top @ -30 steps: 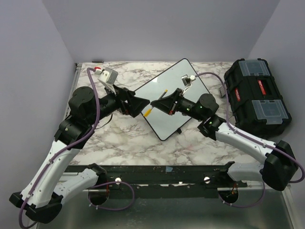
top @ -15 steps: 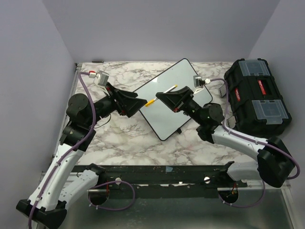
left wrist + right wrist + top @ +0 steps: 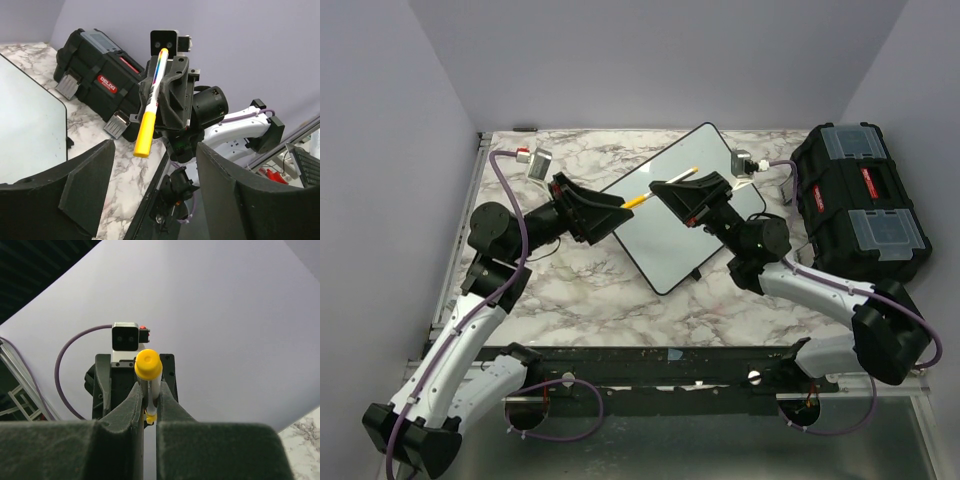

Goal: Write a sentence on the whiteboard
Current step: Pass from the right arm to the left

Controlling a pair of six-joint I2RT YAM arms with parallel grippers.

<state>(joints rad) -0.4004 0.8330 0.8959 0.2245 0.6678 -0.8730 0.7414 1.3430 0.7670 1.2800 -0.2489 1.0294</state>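
Observation:
My right gripper (image 3: 662,190) is shut on the white barrel of a marker with a yellow cap (image 3: 638,201), holding it in the air over the whiteboard (image 3: 665,250). The cap end points at my left gripper (image 3: 616,214). From the left wrist, the marker (image 3: 150,105) hangs cap-down from the right gripper (image 3: 167,95), the cap just above the gap of my open left gripper (image 3: 155,156), touching neither finger. From the right wrist, the marker's yellow back end shows end-on above my pinched right gripper (image 3: 148,392). The sentence is out of view; the board surface that shows is blank.
A black toolbox (image 3: 860,205) with clear lids stands on the marble table to the right of the board, also visible from the left wrist as the toolbox (image 3: 95,70). The board's corner (image 3: 25,135) lies at the left of that view. Grey walls enclose the table.
The right gripper rose over the board's left edge. The right one swung the marker's cap toward the left gripper, whose fingers narrowed somewhat.

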